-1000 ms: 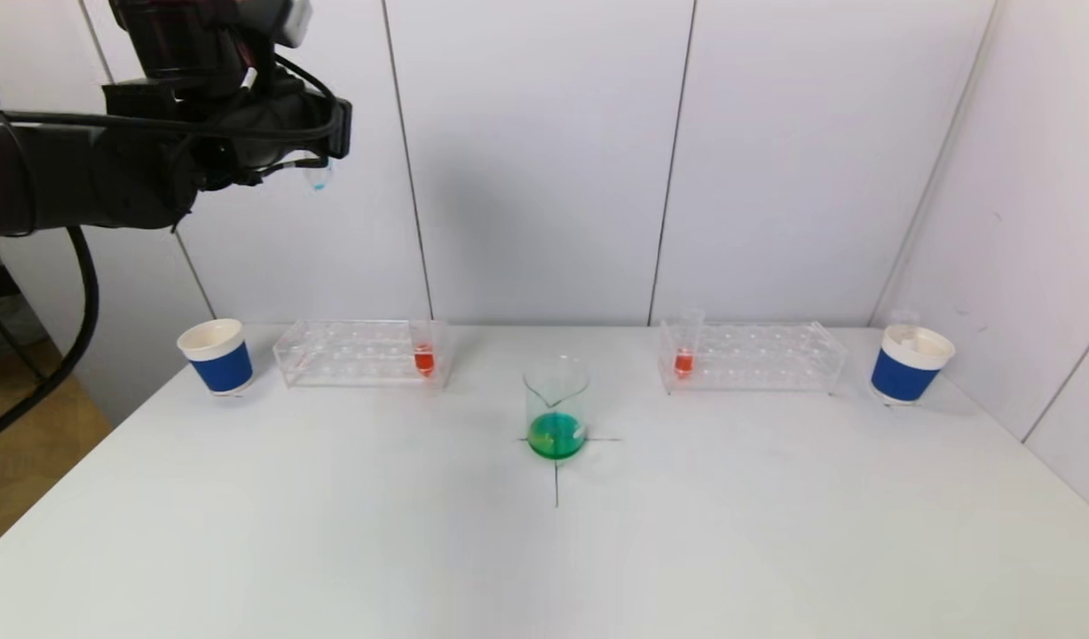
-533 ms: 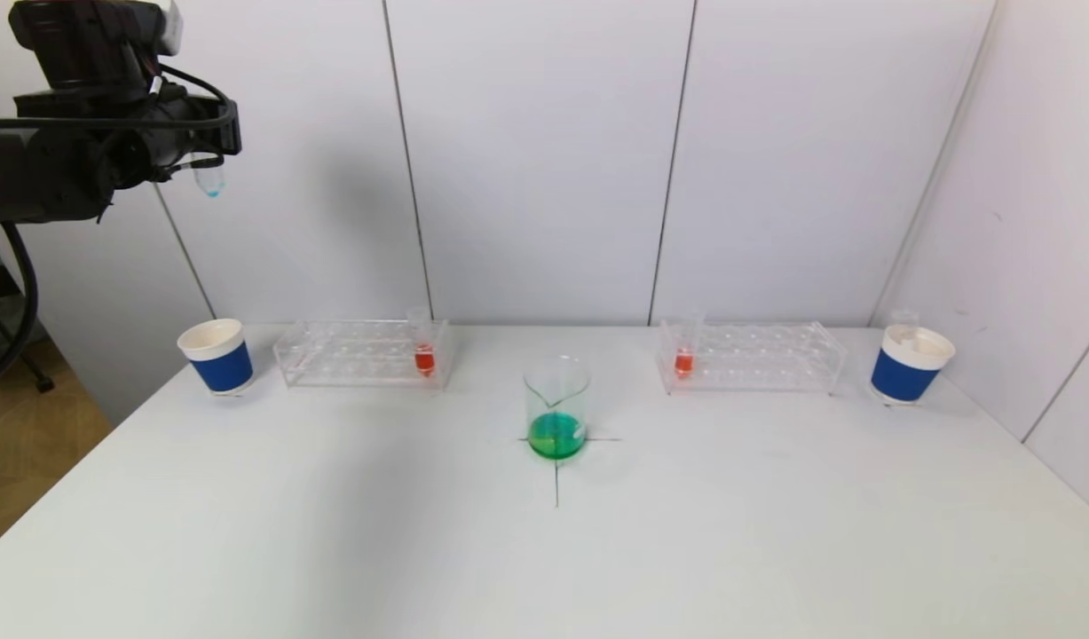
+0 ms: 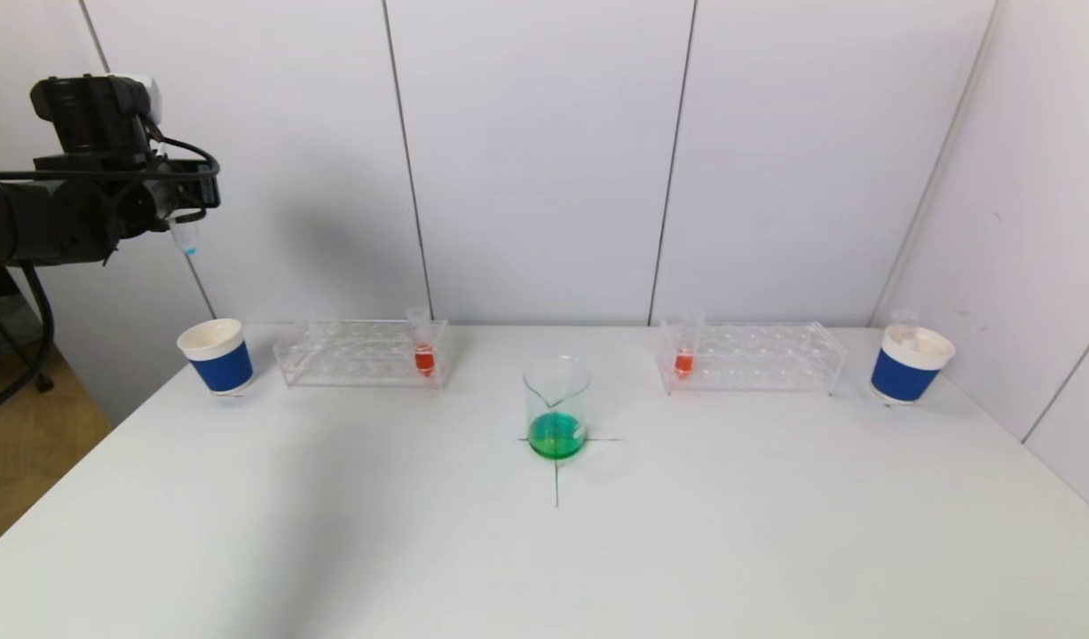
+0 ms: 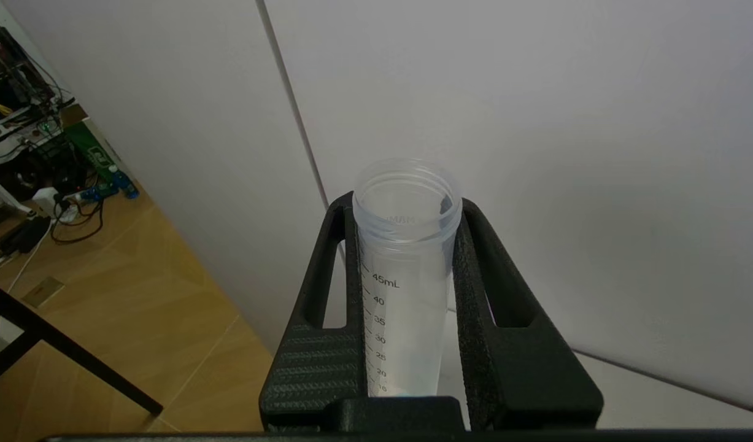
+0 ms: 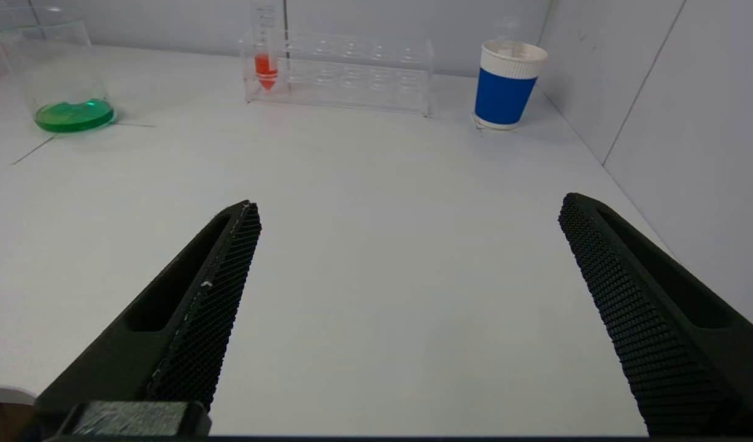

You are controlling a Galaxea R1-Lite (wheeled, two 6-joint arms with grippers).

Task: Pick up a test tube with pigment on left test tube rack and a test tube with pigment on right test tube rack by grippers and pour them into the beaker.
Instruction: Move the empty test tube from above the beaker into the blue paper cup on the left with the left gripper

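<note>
Now the left end effector (image 3: 187, 232) hangs high above the left blue paper cup (image 3: 216, 355), pinching an upright, nearly emptied test tube (image 4: 407, 270), so the pour looks done: green liquid sits in the beaker (image 3: 556, 408) at the worktop's (image 3: 544, 550) centre. I'd judge the step in hand is discarding that tube, which calls for lowering it straight over the cup's mouth before letting go. The right end effector (image 5: 407, 319) waits low over the worktop, spread wide and holding nothing.

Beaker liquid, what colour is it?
Green; the beaker shows it best in the head view.
</note>
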